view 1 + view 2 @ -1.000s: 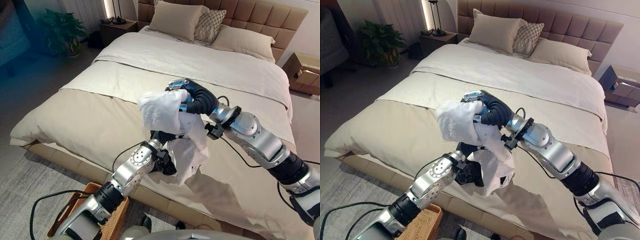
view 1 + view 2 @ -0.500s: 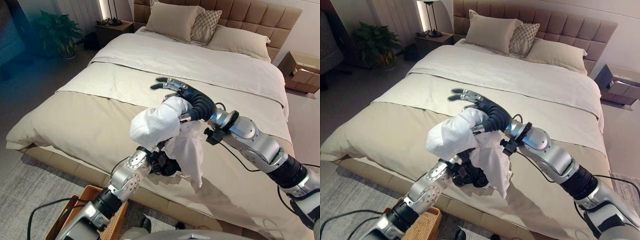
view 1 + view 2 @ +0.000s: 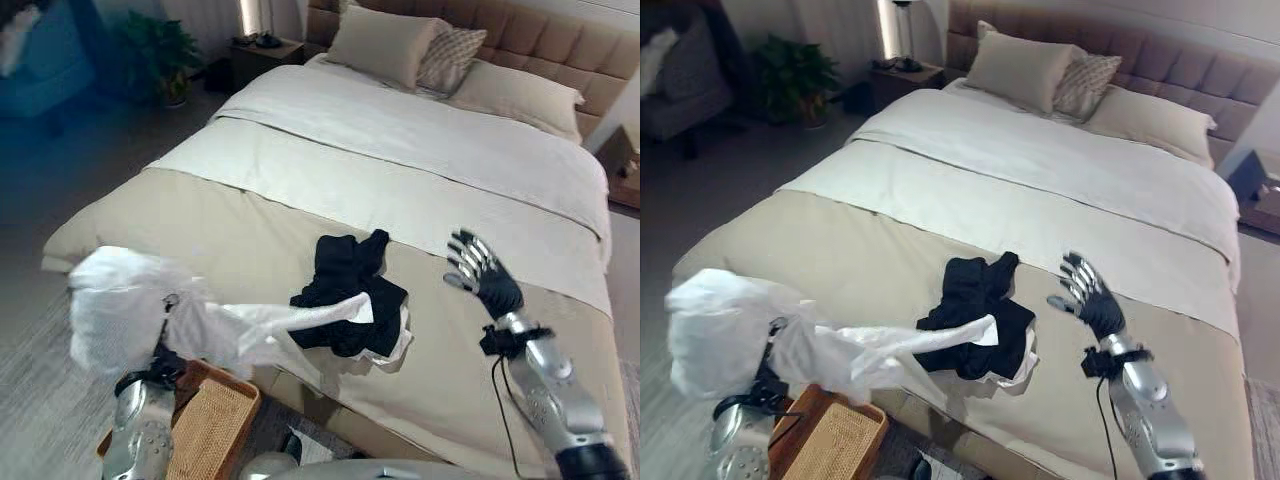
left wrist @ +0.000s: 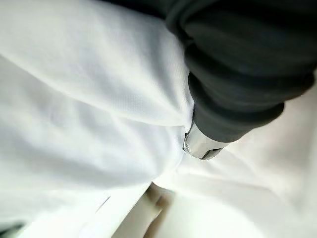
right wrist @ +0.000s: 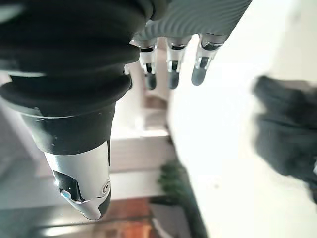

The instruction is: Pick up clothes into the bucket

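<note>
A white garment is bunched up over my left hand, low at the left and just above the wicker bucket. It wraps the hand, and a long tail of it stretches across to the bed. There the tail meets a black garment, which lies crumpled near the bed's front edge with a bit of white cloth under it. My right hand hovers over the bed to the right of the black garment. It is open, its fingers are straight and spread, and it holds nothing.
The wide beige bed has pillows at its head. A nightstand and a plant stand at the far left, near a blue armchair. The wicker bucket sits on the floor against the bed's front edge.
The camera has shifted. My right hand let go of the white garment and drew off to the right, open. My left arm swung the garment left and down over the bucket, uncovering the black garment.
</note>
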Robot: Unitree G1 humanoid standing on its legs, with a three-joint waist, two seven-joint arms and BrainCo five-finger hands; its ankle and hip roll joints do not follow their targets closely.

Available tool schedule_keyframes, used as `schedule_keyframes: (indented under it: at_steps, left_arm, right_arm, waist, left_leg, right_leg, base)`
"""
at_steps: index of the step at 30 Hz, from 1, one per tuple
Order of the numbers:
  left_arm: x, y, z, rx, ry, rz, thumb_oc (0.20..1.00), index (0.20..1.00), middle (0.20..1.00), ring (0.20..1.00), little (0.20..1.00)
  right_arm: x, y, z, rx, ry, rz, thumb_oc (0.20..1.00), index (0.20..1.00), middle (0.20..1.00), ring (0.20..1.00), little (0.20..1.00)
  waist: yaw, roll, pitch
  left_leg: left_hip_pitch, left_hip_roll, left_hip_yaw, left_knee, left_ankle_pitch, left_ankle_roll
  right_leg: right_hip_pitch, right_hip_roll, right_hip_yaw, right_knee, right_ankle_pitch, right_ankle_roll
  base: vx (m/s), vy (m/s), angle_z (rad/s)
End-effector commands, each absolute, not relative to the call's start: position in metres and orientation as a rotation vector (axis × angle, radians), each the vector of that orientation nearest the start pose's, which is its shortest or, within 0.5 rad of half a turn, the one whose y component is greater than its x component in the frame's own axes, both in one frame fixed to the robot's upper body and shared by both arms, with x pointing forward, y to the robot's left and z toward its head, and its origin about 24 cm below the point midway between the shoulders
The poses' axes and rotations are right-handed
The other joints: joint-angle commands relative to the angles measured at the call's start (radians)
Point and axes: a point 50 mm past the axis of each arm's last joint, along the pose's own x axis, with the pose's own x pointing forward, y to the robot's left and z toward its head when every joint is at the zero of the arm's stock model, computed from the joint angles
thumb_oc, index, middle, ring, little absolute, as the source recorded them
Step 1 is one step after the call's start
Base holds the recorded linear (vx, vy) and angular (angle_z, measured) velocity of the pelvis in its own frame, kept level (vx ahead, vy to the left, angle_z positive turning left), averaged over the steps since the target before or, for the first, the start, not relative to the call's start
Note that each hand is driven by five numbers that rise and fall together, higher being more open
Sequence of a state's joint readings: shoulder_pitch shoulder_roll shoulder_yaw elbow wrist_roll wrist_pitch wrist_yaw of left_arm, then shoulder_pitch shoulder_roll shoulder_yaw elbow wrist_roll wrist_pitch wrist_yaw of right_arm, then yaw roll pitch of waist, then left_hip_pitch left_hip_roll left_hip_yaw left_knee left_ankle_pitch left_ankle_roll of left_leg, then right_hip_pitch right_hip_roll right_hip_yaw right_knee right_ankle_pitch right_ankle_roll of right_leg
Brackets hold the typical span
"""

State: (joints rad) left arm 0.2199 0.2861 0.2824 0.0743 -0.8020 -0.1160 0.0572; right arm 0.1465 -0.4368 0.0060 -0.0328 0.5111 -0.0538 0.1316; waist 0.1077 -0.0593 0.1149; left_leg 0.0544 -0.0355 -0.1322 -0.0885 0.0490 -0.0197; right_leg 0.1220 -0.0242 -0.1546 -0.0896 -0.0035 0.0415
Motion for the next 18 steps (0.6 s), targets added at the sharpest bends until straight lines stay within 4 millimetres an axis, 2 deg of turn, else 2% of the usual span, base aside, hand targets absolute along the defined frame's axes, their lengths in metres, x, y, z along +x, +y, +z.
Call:
schedule_keyframes:
  at_steps: [1,6,9,13,18]
  left_arm:
    - [0.204,0.312,0.091,-0.249,-0.318,0.438,0.2,0.2,0.2,0.2,0.2]
    - [0.202,0.334,0.136,-0.058,-0.48,0.5,0.2,0.2,0.2,0.2,0.2]
    - [0.203,0.342,0.146,-0.009,-0.504,0.523,0.2,0.2,0.2,0.2,0.2]
    - [0.211,0.345,0.14,-0.023,-0.473,0.53,0.2,0.2,0.2,0.2,0.2]
    - [0.232,0.347,0.132,-0.018,-0.398,0.517,0.2,0.2,0.2,0.2,0.2]
  right_arm:
    - [0.237,-0.228,0.058,-0.013,-0.038,0.109,1.0,1.0,1.0,1.0,1.0]
    - [0.221,-0.24,0.0,-0.097,0.211,0.015,1.0,1.0,1.0,1.0,1.0]
    - [0.209,-0.243,-0.032,-0.129,0.36,-0.016,1.0,1.0,1.0,1.0,1.0]
    - [0.197,-0.244,-0.064,-0.167,0.513,-0.051,1.0,1.0,1.0,1.0,1.0]
    - [0.188,-0.242,-0.087,-0.232,0.634,-0.053,1.0,1.0,1.0,1.0,1.0]
  waist:
    - [0.022,-0.037,-0.004]
    - [0.05,-0.046,0.034]
    - [0.063,-0.053,0.058]
    - [0.079,-0.06,0.101]
    - [0.085,-0.07,0.164]
  left_leg:
    - [0.005,-0.027,0.022,0.015,-0.037,0.057]
    - [-0.032,-0.036,-0.006,0.03,-0.028,0.058]
    - [-0.061,-0.044,-0.02,0.046,-0.025,0.058]
    - [-0.117,-0.056,-0.045,0.083,-0.018,0.057]
    - [-0.211,-0.067,-0.078,0.146,-0.009,0.056]
  right_leg:
    - [-0.038,-0.052,0.001,0.042,0.037,0.046]
    - [-0.06,-0.057,-0.023,0.052,0.042,0.05]
    - [-0.076,-0.061,-0.038,0.06,0.047,0.052]
    - [-0.107,-0.069,-0.064,0.076,0.05,0.053]
    - [-0.174,-0.087,-0.096,0.125,0.047,0.053]
  base:
    - [-0.08,0.0,0.23]
    - [-0.07,-0.003,0.22]
    - [-0.07,0.004,0.19]
    - [-0.1,0.002,0.21]
    - [-0.1,0.016,0.22]
